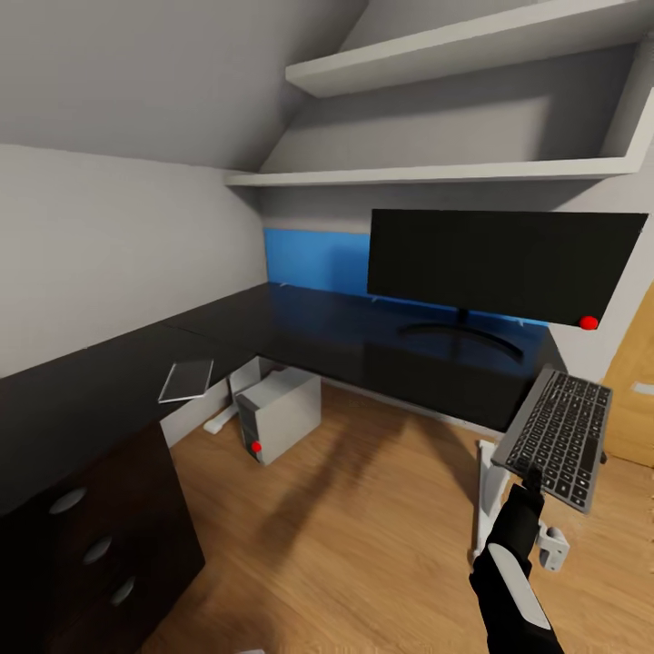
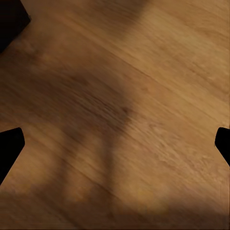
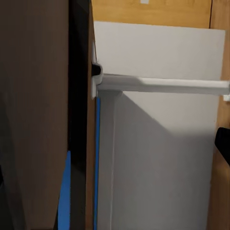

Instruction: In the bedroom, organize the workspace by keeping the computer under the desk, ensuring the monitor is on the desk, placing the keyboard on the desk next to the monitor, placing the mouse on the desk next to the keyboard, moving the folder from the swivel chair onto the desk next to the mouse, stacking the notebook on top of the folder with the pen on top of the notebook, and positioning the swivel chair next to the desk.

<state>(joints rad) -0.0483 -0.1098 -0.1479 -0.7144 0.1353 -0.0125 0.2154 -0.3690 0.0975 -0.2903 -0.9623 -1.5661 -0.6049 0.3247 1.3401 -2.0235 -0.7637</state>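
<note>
The black L-shaped desk (image 1: 300,327) runs along the far wall and down the left side. On it stands the monitor (image 1: 504,263), screen dark, with a red dot at its lower right corner. The light grey computer (image 1: 277,413) sits on the floor under the desk's corner. Off the desk's right end, the grey keyboard (image 1: 560,436) hangs tilted in the air, and my right gripper (image 1: 531,477) is open at its near edge. My left gripper (image 2: 115,143) is open over bare wooden floor (image 2: 120,86). A thin pale flat rectangle (image 1: 186,381) lies on the desk's left wing.
Black drawers with silver knobs (image 1: 91,545) fill the near left. The desk's white leg (image 1: 488,490) stands just left of my right arm. White shelves (image 1: 454,45) hang above the monitor, a blue wall panel (image 1: 313,259) behind the desk, a wooden door (image 1: 636,391) at right.
</note>
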